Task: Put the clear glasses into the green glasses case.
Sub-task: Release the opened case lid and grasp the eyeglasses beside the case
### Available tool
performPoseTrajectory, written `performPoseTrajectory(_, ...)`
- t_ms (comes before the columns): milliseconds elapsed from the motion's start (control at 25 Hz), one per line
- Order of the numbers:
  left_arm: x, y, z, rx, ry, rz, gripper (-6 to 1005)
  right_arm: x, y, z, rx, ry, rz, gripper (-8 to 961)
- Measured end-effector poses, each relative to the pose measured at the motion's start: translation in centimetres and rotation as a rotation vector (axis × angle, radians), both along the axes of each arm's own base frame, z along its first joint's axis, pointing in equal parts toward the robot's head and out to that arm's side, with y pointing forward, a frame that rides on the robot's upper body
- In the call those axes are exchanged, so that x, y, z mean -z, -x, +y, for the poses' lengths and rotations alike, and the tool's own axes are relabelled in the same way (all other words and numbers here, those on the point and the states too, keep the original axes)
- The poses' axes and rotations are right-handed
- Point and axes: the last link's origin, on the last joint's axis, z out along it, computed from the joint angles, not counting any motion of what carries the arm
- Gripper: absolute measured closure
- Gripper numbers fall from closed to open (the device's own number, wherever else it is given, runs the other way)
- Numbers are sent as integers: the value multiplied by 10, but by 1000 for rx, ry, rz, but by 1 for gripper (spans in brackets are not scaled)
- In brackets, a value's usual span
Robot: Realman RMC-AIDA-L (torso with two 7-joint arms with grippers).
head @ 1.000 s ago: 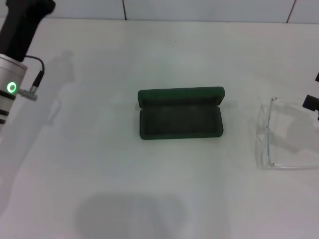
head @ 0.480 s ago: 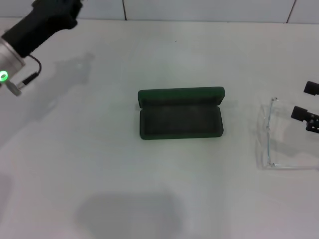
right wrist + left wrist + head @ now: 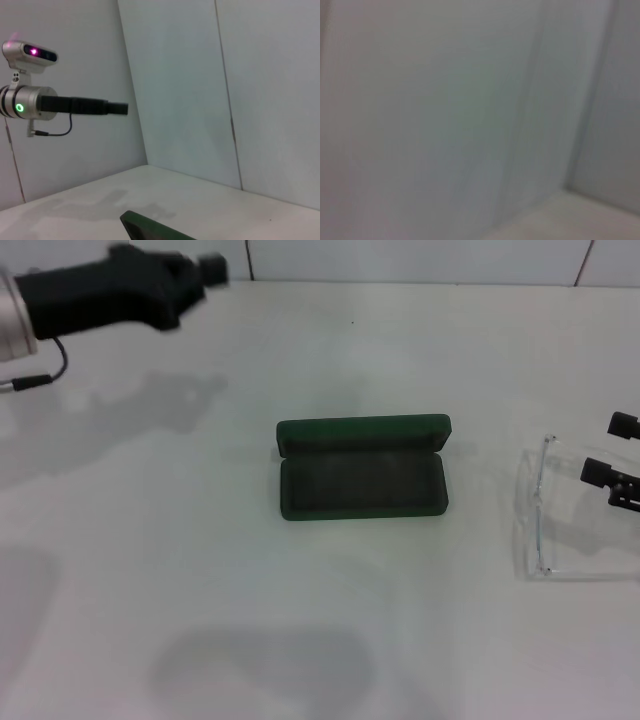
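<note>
White table (image 3: 200, 570) carries the case (image 3: 362, 468), open at its middle, and the glasses (image 3: 560, 510) at the right edge. Right gripper (image 3: 610, 452), fingers spread, hangs over them, grasping nothing. I judge the pickup step: lower, then close. Left gripper (image 3: 205, 268) moves at the far-left corner; I cannot tell its state. Between glasses and case nothing stands.

Soft, even overhead light fell on the white table (image 3: 300, 620), casting faint diffuse shadows left of the green glasses case (image 3: 362, 468). The left wrist view was blurred throughout, showing only pale featureless surfaces.
</note>
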Motion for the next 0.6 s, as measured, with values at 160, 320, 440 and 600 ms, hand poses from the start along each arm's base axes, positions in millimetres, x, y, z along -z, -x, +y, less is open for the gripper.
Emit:
performPoseTrajectory(160,11,-11,-7,57,166,108,998,-2,1,2,-1,-5,6,247)
performPoseTrajectory(320,15,-19,-15,137,292,185,997,-2,3,6,0,-3,-5,247)
performPoseTrajectory(440,7,-25,-16,177,301,162,997,-2,4,8,-4,-4,-12,248)
performPoseTrajectory(600,-2,-31,-12,173,273,103,997,-3,7,11,-17,-8,-12,248)
